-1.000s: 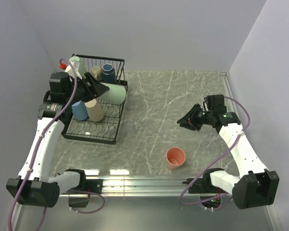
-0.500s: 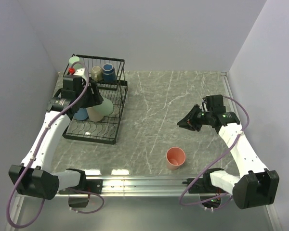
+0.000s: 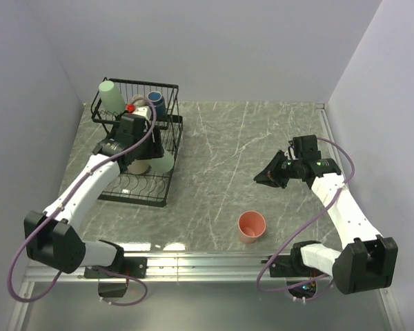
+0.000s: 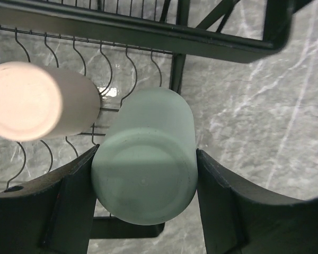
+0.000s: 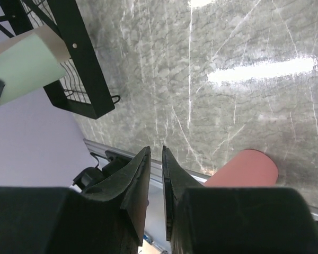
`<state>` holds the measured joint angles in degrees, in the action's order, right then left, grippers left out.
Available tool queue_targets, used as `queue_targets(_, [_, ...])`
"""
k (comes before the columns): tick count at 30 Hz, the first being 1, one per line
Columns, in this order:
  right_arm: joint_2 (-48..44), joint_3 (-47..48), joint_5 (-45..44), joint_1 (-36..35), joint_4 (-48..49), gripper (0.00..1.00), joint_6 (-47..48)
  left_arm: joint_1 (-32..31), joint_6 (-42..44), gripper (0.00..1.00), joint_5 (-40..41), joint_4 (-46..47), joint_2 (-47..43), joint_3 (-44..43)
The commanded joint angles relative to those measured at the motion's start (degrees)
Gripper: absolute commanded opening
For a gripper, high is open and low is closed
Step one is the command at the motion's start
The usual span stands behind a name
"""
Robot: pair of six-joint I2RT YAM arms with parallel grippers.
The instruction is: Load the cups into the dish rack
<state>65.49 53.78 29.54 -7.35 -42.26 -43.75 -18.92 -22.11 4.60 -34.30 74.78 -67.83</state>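
Grey marbled counter (image 3: 262, 138) is seen. A matte pale green cup (image 4: 143, 180) is clamped by the left tool (image 4: 146, 153) over the dish rack (image 3: 167, 181), upper left. The right tool (image 5: 156, 153) is narrowed to a slit, empty.

Bright even overhead light, soft faint shadows, white glare streaks on glossy marble bench (image 5: 254, 69), nearest foreground slightly soft in wrist views

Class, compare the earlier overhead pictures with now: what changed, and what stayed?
The left hand, gripping the pale green plastic tumbler throughout, swung it nearer along the right edge of the black wire dish rack. The right hand narrowed its jaws to a slim gap. The salmon plastic cup stayed on the table.
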Motion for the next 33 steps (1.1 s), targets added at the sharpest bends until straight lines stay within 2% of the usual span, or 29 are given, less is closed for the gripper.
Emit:
queue_targets(1, [-0.10,1.24,-0.71,-0.38,-0.72,0.22,1.12,-1.38,0.31,0.00,5.41,2.84,1.50,-2.56])
queue_targets(6, [-0.19,1.33,-0.98,-0.29,-1.42,0.21,1.65,-2.18,2.32,0.00,11.04,1.35,3.44,-4.50])
queue_targets(11, [-0.28,1.07,-1.24,-0.29,-1.77,0.20,2.00,-2.18,3.30,0.00,12.53,1.34,3.09,-4.15])
queue_targets(21, [1.04,1.85,-1.06,-0.29,-1.60,0.18,2.61,-2.18,0.14,0.00,9.11,3.81,4.93,-1.60])
queue_targets(33, [0.86,1.24,-1.06,-0.20,-1.95,0.15,3.32,-2.79,-1.97,0.00,8.76,5.39,6.95,0.77])
